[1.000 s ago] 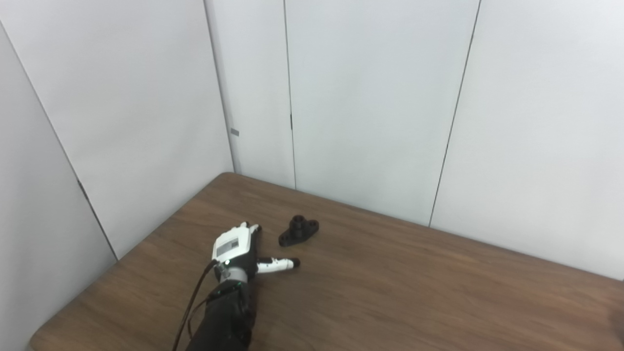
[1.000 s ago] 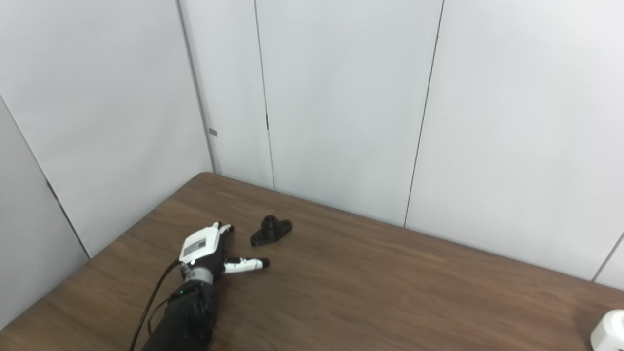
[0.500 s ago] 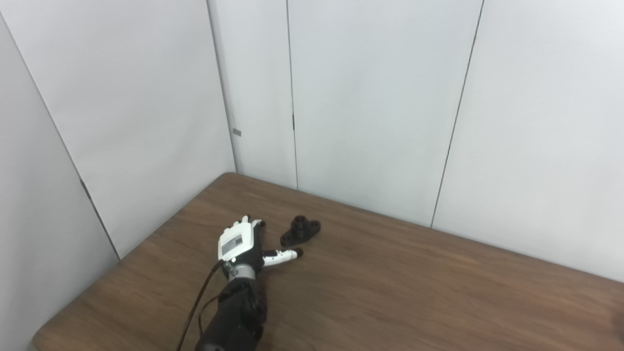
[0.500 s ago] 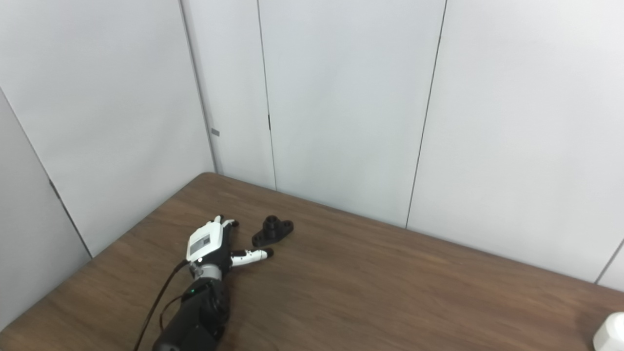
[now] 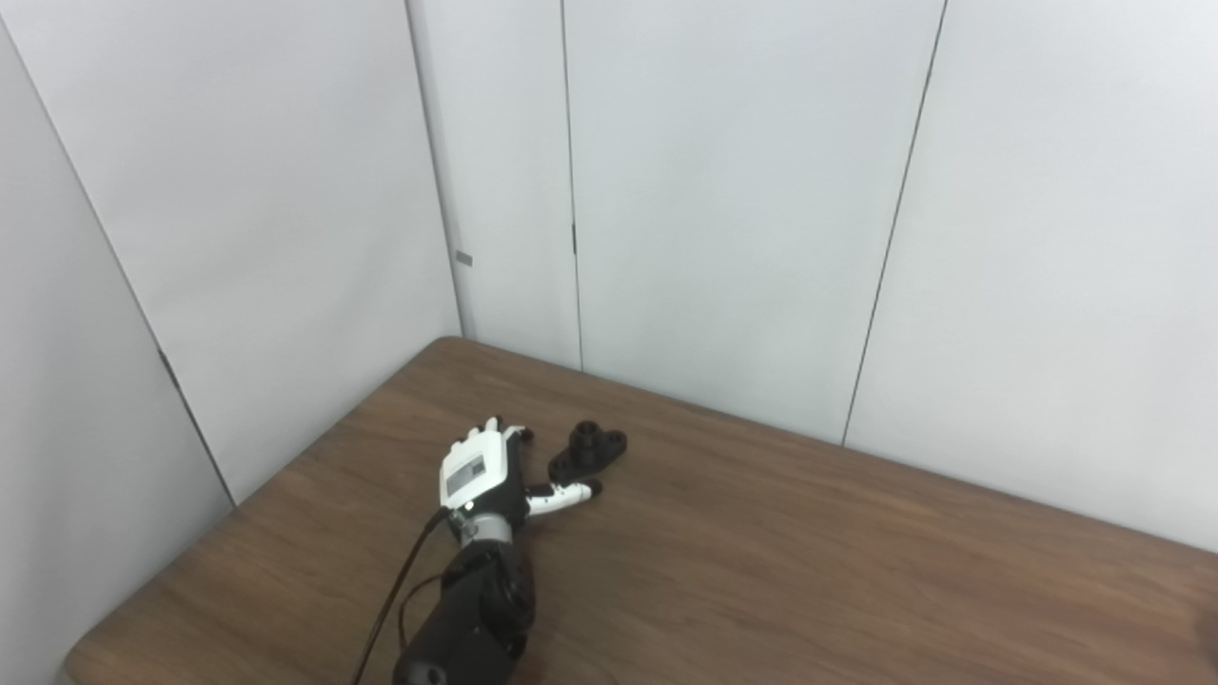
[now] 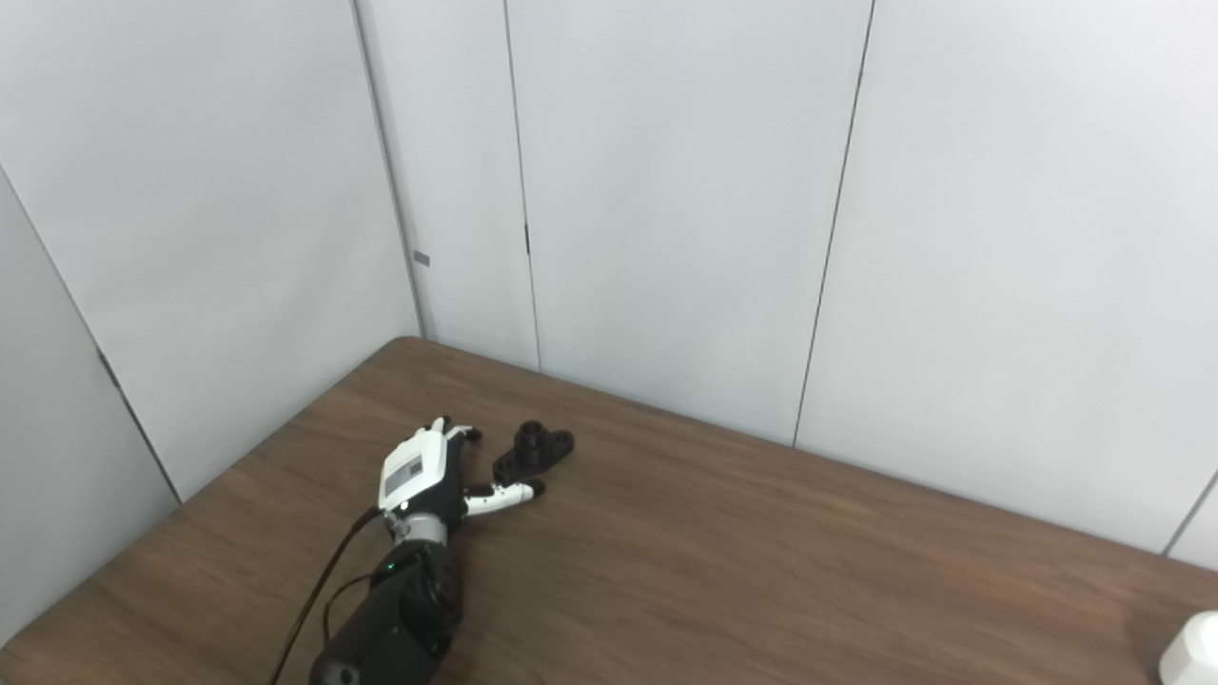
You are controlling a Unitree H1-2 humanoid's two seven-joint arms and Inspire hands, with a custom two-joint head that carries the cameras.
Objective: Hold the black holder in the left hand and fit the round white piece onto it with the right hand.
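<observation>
One hand is in view, the left hand [image 5: 481, 473], reaching low over the brown wooden table [image 5: 761, 571] with its dark forearm [image 5: 471, 618] coming up from the bottom edge and a black cable [image 6: 314, 609] trailing along it. Its fingers are spread and hold nothing; the thumb [image 5: 563, 494] juts out toward three o'clock. The black holder [image 5: 587, 451] lies flat on the tabletop at about two o'clock from the hand, just beside it, its raised round collar pointing up, with the thumb passing close under its near end; whether thumb and holder touch cannot be told. The fingertips [image 6: 457, 433] lie at about nine o'clock from the holder, a strip of bare wood between them. Far off at four o'clock, at the lower right corner of the right eye view, a white rounded object [image 6: 1194, 652] is cut by the frame's edge, too little of it showing to name. Pale wall panels [image 5: 723, 190] with dark seams close in the table at twelve and nine o'clock. The right hand is out of sight.
</observation>
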